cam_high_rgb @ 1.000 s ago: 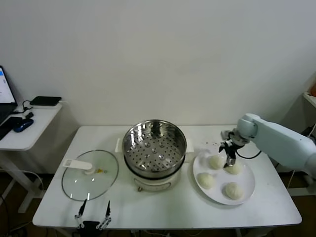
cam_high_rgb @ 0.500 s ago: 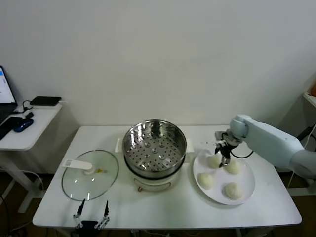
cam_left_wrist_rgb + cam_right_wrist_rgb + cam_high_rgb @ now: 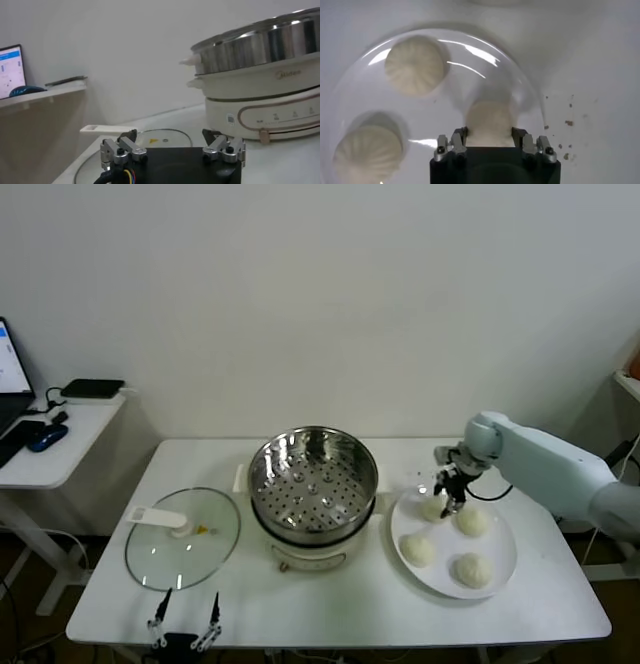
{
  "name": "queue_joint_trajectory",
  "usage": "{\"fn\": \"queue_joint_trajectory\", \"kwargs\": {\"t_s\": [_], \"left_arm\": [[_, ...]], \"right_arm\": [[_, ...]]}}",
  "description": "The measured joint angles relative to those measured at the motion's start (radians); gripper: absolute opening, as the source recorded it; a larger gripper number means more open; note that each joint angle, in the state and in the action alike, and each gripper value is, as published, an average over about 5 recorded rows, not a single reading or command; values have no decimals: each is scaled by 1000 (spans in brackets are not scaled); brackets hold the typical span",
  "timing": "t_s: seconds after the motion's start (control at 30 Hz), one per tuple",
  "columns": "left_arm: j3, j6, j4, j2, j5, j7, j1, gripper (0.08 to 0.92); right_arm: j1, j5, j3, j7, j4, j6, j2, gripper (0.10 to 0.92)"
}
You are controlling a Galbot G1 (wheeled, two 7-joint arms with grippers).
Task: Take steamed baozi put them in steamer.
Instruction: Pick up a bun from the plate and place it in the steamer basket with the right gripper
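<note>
While the left pincer (image 3: 186, 616) waits parked at the near edge of the white surface (image 3: 330, 599), its fingers (image 3: 121, 149) spread apart and holding nothing, the right pincer (image 3: 447, 493) reaches down over the round white plate (image 3: 497, 576) on the robot's right. Its fingers (image 3: 458, 139) are closed against the two sides of one steamed baozi (image 3: 490, 122), the bun at the back of the plate on the side nearest the steamer; whether that bun rests on the plate or hangs just above it cannot be told. Three more cream-white baozi lie on the same plate, one (image 3: 473, 521) just beside the gripped bun, one (image 3: 417, 550) nearer the front, one (image 3: 473, 569) at the front right. The steamer (image 3: 313, 474), a shiny steel basket with a perforated bottom, sits on its white cooker base (image 3: 312, 556) at the middle of the surface, just left of the plate. A flat glass lid (image 3: 182, 538) with a white handle lies on the surface to the steamer's left. Beyond it stands a small side table (image 3: 55, 439) with a dark mouse (image 3: 46, 438).
</note>
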Motion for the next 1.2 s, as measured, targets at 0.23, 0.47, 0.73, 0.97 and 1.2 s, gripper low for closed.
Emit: {"fn": "queue_joint_trajectory", "kwargs": {"t_s": [0.23,0.47,0.73,0.97,1.2], "left_arm": [[6,-3,-1,4,10,-1,2,823],[17,-3,-2,4,15,-1,0,823],[21,-5,0,4,17,-1,-12,823],[15,-9,-2,5,15,-2,-14,823],[15,-13,-5,6,13,-3,-16,823]], "right_arm": [[183,117,-138,-13,63,129,3,618],[357,205,-245,-14,116,282,45,633],[469,224,-297,-5,109,453,176,636],[484,206,-321,-8,25,594,332,644],[442,172,-334,-11,-66,701,453,652]]}}
